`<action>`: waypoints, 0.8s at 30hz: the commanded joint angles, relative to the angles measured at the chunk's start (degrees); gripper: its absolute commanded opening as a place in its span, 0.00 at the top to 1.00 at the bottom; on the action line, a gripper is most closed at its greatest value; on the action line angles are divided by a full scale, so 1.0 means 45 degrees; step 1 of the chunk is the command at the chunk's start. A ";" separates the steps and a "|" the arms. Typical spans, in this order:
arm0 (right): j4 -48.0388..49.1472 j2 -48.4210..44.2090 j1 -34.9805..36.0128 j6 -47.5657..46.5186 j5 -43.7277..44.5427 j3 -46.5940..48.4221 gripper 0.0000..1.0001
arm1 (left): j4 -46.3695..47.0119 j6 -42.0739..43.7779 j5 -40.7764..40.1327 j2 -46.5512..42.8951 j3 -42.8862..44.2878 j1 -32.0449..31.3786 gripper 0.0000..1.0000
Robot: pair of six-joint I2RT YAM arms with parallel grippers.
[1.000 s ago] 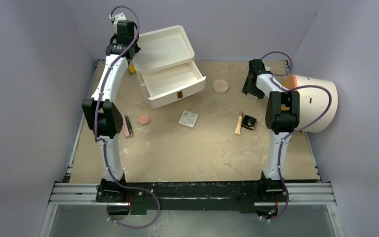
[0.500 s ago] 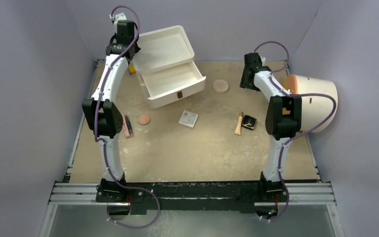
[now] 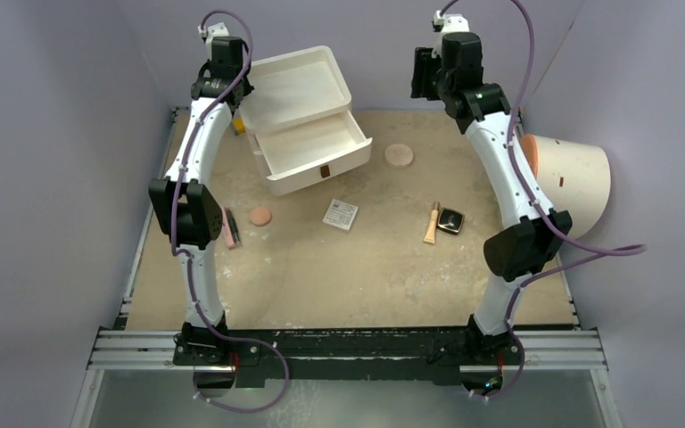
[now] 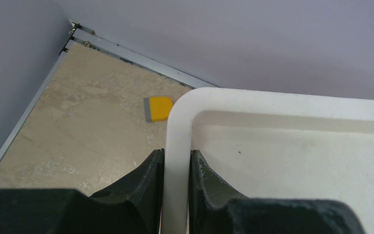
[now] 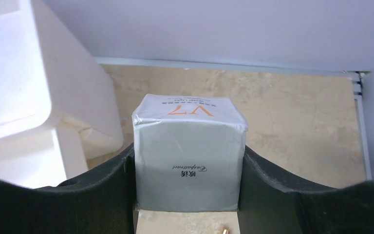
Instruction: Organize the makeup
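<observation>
The white drawer unit (image 3: pixel 308 134) sits at the back of the table (image 3: pixel 366 276), its drawer (image 3: pixel 314 147) open to take makeup. The left end effector (image 4: pixel 176 157) is closed on the top tray (image 4: pixel 177 122) by its rim, likely to steady it. The right end effector (image 5: pixel 188 152) clamps a silver V7 box (image 5: pixel 189 122), raised near the back wall. The patterned box (image 3: pixel 341 214), tan tube (image 3: pixel 432 225) and black compact (image 3: pixel 450 220) lie loose mid-table.

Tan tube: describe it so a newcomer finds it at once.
Start at the white drawer unit, back left. Go nearer and right, past the patterned box, to two things side by side. The tube is the slim tan one; the other is a black square compact.
</observation>
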 commanded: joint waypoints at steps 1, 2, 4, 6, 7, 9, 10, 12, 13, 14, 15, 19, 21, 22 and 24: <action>-0.0717 0.0278 0.0141 -0.0978 -0.2953 0.0843 1.00 | -0.0923 -0.0601 0.0778 0.0904 -0.0060 0.0132 1.00; -0.0861 0.0379 0.0168 -0.1050 -0.3798 0.1040 1.00 | -0.0923 -0.0587 0.0783 0.0905 -0.0069 0.0132 1.00; -0.1245 0.0656 0.0333 -0.1208 -0.5348 0.1495 1.00 | -0.0909 -0.0582 0.0817 0.0905 -0.0060 0.0130 1.00; -0.1567 0.1005 0.0650 -0.1360 -0.6279 0.1938 1.00 | -0.0909 -0.0589 0.0868 0.0924 -0.0060 0.0108 1.00; -0.1721 0.1213 0.0845 -0.1362 -0.6521 0.2191 1.00 | -0.0909 -0.0600 0.0879 0.0922 -0.0060 0.0102 1.00; -0.1757 0.1573 0.1149 -0.1362 -0.6611 0.2523 1.00 | -0.0909 -0.0601 0.0896 0.0943 -0.0074 0.0083 1.00; -0.1748 0.1745 0.1229 -0.1372 -0.6728 0.2684 1.00 | -0.0909 -0.0601 0.0900 0.0941 -0.0078 0.0074 1.00; -0.1789 0.2092 0.1359 -0.1318 -0.7011 0.3087 1.00 | -0.0923 -0.0601 0.0920 0.0952 -0.0098 0.0054 1.00; -0.1808 0.2237 0.1444 -0.1271 -0.7125 0.3286 1.00 | -0.0927 -0.0601 0.0937 0.0961 -0.0108 0.0053 1.00; -0.1853 0.2415 0.1540 -0.1248 -0.7202 0.3472 1.00 | -0.0928 -0.0618 0.0949 0.0973 -0.0127 0.0046 1.00; -0.1906 0.2524 0.1644 -0.1245 -0.7208 0.3635 1.00 | -0.0938 -0.0620 0.0973 0.0982 -0.0124 0.0035 1.00; -0.2041 0.2846 0.2182 -0.1280 -0.7165 0.3903 1.00 | -0.0965 -0.0683 0.1037 0.1019 -0.0119 -0.0020 1.00; -0.2139 0.2956 0.2395 -0.1336 -0.6992 0.3864 1.00 | -0.0985 -0.0735 0.1107 0.1055 -0.0119 -0.0025 1.00; -0.2164 0.2995 0.2493 -0.1364 -0.6876 0.3796 1.00 | -0.0999 -0.0755 0.1114 0.1070 -0.0123 -0.0025 1.00; -0.2193 0.3017 0.2660 -0.1373 -0.6623 0.3596 1.00 | -0.0987 -0.0757 0.1134 0.1080 -0.0193 -0.0025 1.00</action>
